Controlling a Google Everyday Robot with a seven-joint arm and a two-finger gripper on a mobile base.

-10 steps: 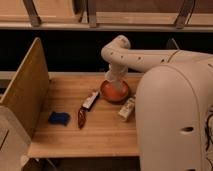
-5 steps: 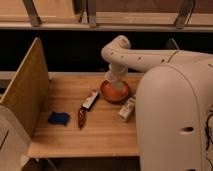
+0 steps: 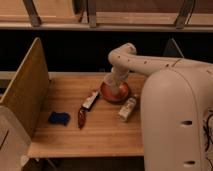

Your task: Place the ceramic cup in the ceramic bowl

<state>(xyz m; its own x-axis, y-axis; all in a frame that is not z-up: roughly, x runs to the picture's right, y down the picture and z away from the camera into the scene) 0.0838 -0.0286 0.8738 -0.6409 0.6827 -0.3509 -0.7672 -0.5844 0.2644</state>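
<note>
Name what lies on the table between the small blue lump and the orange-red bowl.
In the camera view, a dark reddish oblong item and a white-and-dark packet lie between the blue lump and the ceramic bowl, where the gripper is.

We see the white robot body point(image 3: 177, 120) cut off by the right and bottom edges, hiding the right part of the bench point(image 3: 65, 137). The tool point(image 3: 114, 85), at the arm's end, reaches down over the ceramic bowl point(image 3: 116, 94) and covers much of the bowl's inside. We cannot make out the ceramic cup. The wooden side panel point(image 3: 25, 90) runs off the left edge.
</note>
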